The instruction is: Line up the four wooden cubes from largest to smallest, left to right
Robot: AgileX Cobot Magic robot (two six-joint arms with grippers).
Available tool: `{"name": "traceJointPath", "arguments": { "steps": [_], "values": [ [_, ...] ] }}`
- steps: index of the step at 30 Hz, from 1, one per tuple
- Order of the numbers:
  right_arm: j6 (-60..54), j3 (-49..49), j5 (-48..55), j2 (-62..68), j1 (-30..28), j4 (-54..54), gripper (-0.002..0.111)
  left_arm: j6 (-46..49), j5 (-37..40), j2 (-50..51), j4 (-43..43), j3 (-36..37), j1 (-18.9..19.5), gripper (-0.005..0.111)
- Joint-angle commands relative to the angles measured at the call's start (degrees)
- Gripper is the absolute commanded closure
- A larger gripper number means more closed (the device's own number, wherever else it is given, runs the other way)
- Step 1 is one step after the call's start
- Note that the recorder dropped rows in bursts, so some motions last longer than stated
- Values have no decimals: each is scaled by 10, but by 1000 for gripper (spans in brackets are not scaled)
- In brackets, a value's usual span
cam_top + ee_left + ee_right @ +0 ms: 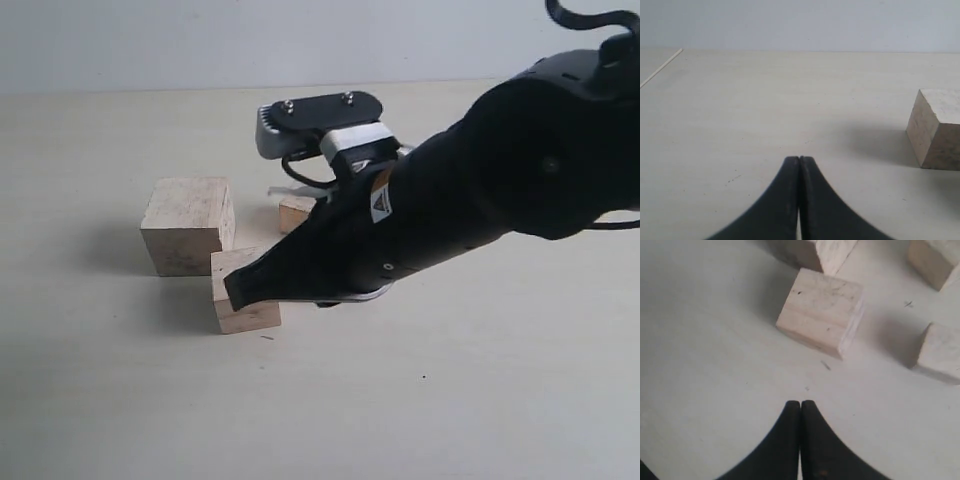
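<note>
In the exterior view the largest wooden cube (188, 225) stands at the left, and a mid-sized cube (245, 300) sits just in front of it to the right. A small cube (296, 212) peeks out behind the black right arm. My right gripper (235, 290) is shut and empty, with its tip over the mid-sized cube. The right wrist view shows that cube (821, 310) just beyond the shut gripper (800, 403), the big cube (815, 252) past it, and two smaller cubes (935, 260) (940, 352) to one side. My left gripper (799, 159) is shut and empty above bare table, with one cube (937, 127) off to the side.
The right arm (480, 200) hides the middle of the beige table (450, 400) in the exterior view, and the left arm does not show there. A pale wall runs behind the table's far edge (120, 92). A thin line (660, 67) crosses the table in the left wrist view.
</note>
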Motion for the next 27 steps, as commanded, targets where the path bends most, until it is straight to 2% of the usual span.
{"name": "traceJointPath", "arguments": {
  "steps": [1, 8, 11, 15, 20, 22, 24, 27],
  "values": [
    [-52, -5, 1, 31, 0, 98, 108, -4, -4, -2, -4, 0, 1, 107],
    [-29, -108, 21, 83, 14, 77, 108, -4, -4, -2, -4, 0, 1, 107],
    [54, -167, 79, 110, 35, -41, 108, -4, -4, -2, -4, 0, 1, 107],
    [210, -245, 219, 160, 49, -244, 108, -4, -4, -2, -4, 0, 1, 107],
    [213, -297, 229, 182, 49, -220, 108, -4, -4, -2, -4, 0, 1, 107],
    [213, -306, 222, 182, 49, -218, 104, -4, -4, -2, -4, 0, 1, 107],
    [212, -307, 217, 182, 49, -220, 95, -4, -4, -2, -4, 0, 1, 107],
    [212, -307, 214, 185, 49, -226, 74, -4, -4, -2, -4, 0, 1, 107]
  ]
}}
